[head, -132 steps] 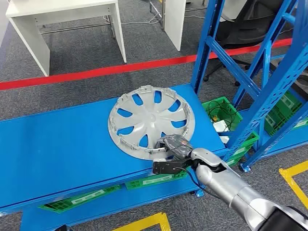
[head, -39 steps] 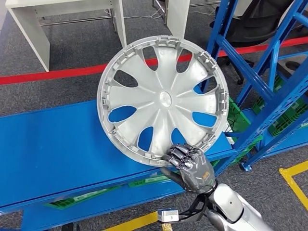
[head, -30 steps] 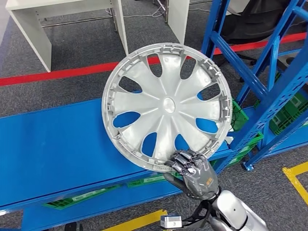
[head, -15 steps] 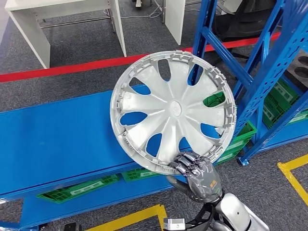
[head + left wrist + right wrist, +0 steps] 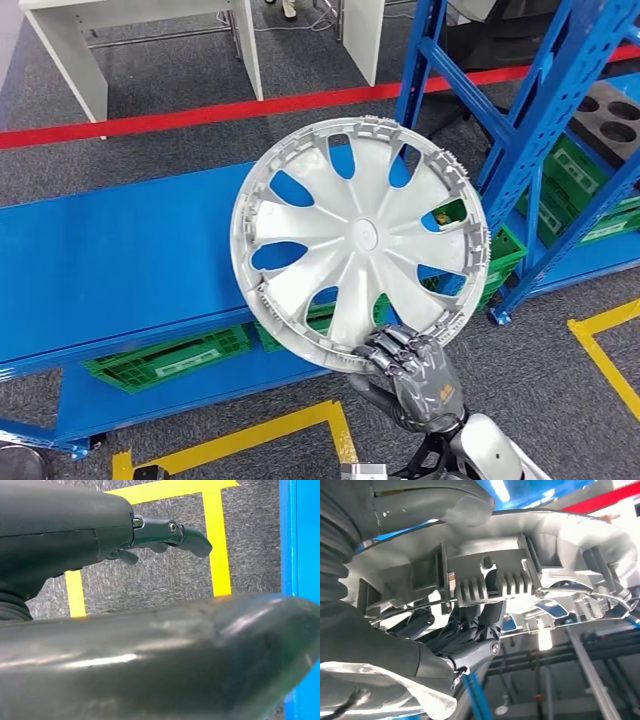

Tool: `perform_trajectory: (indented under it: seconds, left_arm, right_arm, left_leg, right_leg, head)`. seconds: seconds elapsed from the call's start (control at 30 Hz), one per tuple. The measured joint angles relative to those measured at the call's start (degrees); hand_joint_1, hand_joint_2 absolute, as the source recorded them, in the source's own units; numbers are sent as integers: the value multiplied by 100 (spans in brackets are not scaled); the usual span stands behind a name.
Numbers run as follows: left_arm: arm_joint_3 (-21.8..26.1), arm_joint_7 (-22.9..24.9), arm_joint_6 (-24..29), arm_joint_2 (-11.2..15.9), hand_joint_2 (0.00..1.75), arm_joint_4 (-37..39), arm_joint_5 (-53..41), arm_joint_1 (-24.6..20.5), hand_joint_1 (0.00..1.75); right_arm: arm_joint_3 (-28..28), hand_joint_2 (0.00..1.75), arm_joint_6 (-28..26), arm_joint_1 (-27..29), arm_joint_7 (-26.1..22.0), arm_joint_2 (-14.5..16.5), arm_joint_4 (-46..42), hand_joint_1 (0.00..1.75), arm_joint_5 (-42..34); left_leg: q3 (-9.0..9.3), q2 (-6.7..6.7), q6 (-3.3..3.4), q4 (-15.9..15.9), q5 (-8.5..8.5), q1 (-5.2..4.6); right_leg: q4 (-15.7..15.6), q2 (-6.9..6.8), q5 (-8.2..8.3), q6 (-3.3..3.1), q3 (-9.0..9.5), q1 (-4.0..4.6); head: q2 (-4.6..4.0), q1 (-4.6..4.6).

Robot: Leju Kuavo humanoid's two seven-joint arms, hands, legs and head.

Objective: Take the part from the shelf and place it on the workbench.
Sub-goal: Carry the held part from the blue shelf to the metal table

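Right hand [image 5: 411,378] has its fingers [image 5: 389,345] clamped on the near rim of the hubcap [image 5: 361,240], which tilts up and away above the shelf [image 5: 113,260]; left hand [image 5: 166,532] hangs with fingers apart.
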Motion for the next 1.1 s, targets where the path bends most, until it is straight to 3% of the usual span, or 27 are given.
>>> perform_trajectory:
  seconds: [0.07,0.1,0.17,0.23,0.27,0.3,0.33,0.4,0.47,0.53,0.6,0.63,0.67,0.73,0.77,0.8,0.83,0.87,0.9,0.93,0.97,1.0,1.03,1.1]
  left_arm:
    - [0,8,2,10,0,3,-14,11,0]
    - [0,12,3,16,0,5,-21,16,0]
    - [0,20,3,26,0,11,-47,27,0]
    - [-1,30,5,32,0,14,-68,25,0]
    - [-1,33,6,34,0,14,-70,22,0]
    - [-2,38,7,36,0,15,-73,18,0]
    - [-2,42,7,37,0,15,-75,16,0]
    - [-3,48,7,40,0,15,-82,7,0]
    - [-4,55,7,44,0,15,-96,-9,0]
    - [-4,66,6,46,0,16,-115,-20,0]
    - [-4,75,7,48,0,18,-126,-23,0]
    - [-4,78,7,50,0,19,-128,-27,0]
    - [-4,79,7,50,0,19,-129,-33,0]
    - [-4,80,6,49,0,19,-130,-42,0]
    - [-4,81,5,48,0,19,-130,-43,0]
    - [-4,81,4,48,0,19,-130,-42,0]
    - [-4,80,4,49,0,19,-130,-42,0]
    - [-4,80,3,50,0,19,-131,-43,0]
    - [-4,80,3,50,0,20,-132,-45,0]
    - [-4,80,3,49,0,20,-136,-47,0]
    - [-4,79,7,49,0,21,-147,-50,0]
    - [-4,78,16,50,0,21,-160,-57,0]
    - [-4,77,26,51,0,21,-173,-63,0]
    - [-4,75,43,57,0,22,-187,-65,0]
  right_arm:
    - [-25,175,2,37,-6,1,-9,175,-17]
    - [-32,175,6,58,-13,1,-9,175,-30]
    - [-43,175,16,83,-24,4,-10,175,-75]
    - [-49,175,23,92,-34,7,-11,175,-119]
    - [-53,175,23,96,-45,9,-10,175,-140]
    - [-58,175,24,98,-60,9,-10,175,-167]
    - [-65,175,24,100,-75,9,-9,175,-192]
    - [-75,175,24,101,-107,10,-9,175,-233]
    - [-81,175,23,106,-132,16,-9,175,-270]
    - [-84,175,22,110,-161,25,-9,175,-308]
    - [-86,175,22,122,-182,33,-8,175,-331]
    - [-88,175,22,130,-186,35,-8,175,-339]
    - [-89,175,22,137,-192,38,-7,175,-343]
    - [-90,175,23,146,-202,44,-7,175,-349]
    - [-90,175,24,151,-208,46,-6,175,-352]
    - [-90,175,25,156,-212,46,-6,175,-359]
    - [-90,175,28,160,-217,47,-5,175,-372]
    - [-91,175,31,163,-223,48,-4,175,-389]
    - [-94,175,36,162,-228,48,-5,175,-412]
    - [-99,175,40,157,-237,49,-6,175,-436]
    - [-108,175,44,154,-248,50,-7,175,-455]
    - [-118,175,48,156,-256,52,-7,175,-473]
    - [-127,175,51,162,-267,54,-7,175,-480]
    - [-137,175,56,183,-278,55,-7,175,-470]
  left_leg:
    - [-36,-3,-60,10,72,0]
    - [-60,-12,-94,42,27,7]
    - [-158,-35,-167,355,-373,27]
    - [-285,-45,-220,1008,-951,48]
    - [-313,-46,-235,1314,-1107,55]
    - [-277,-47,-243,1492,-1127,60]
    - [-161,-48,-242,1485,-1030,65]
    - [313,-59,-210,895,-744,69]
    - [793,-82,-157,125,-707,54]
    - [925,-95,-104,-176,-756,22]
    - [849,-79,-14,-210,-649,19]
    - [796,-65,45,-227,-579,25]
    - [730,-51,95,-248,-503,34]
    - [560,-38,149,-245,-365,25]
    - [462,-35,152,-235,-292,16]
    - [358,-32,152,-220,-220,7]
    - [249,-29,146,-198,-152,2]
    - [147,-27,136,-172,-92,-1]
    - [62,-27,121,-142,-39,-2]
    - [-12,-29,99,-104,7,-10]
    - [-66,-30,73,-68,53,-18]
    - [-104,-30,45,-42,106,-24]
    - [-133,-28,15,-32,163,-25]
    - [-171,-28,-47,-41,257,-11]
  right_leg:
    - [-71,-2,17,-58,-33,3]
    - [-72,-8,61,-101,-89,-4]
    - [-82,-24,175,-189,-195,-23]
    - [-73,-24,301,-229,-316,-14]
    - [-62,-23,367,-229,-395,-11]
    - [-45,-22,430,-226,-489,-9]
    - [-22,-21,485,-220,-585,-8]
    - [30,-19,577,-197,-750,-8]
    - [59,-16,666,-146,-851,1]
    - [43,-17,769,-73,-889,-3]
    - [24,-13,807,-4,-915,-21]
    - [87,-8,693,21,-959,-25]
    - [250,-3,475,39,-1030,-28]
    - [897,2,-118,67,-1214,-30]
    - [1272,2,-307,79,-1278,-29]
    - [1553,2,-355,88,-1285,-29]
    - [1673,2,-269,90,-1212,-28]
    - [1587,1,-99,86,-1040,-28]
    - [1311,0,57,78,-774,-28]
    - [876,-4,102,67,-415,-23]
    - [416,-4,53,51,-73,-17]
    - [59,-3,-33,36,156,-6]
    - [-166,-1,-113,15,279,11]
    - [-227,-2,-78,-47,203,19]
  head:
    - [0,2]
    - [0,0]
    - [0,-18]
    - [0,-42]
    - [0,-49]
    - [0,-49]
    - [0,-51]
    - [0,-51]
    - [0,-47]
    - [0,-47]
    - [0,-54]
    - [0,-49]
    - [0,-43]
    - [0,-34]
    - [0,-36]
    - [0,-37]
    - [0,-36]
    - [0,-37]
    - [0,-36]
    - [0,-32]
    - [0,-33]
    - [0,-32]
    - [0,-32]
    - [0,-30]
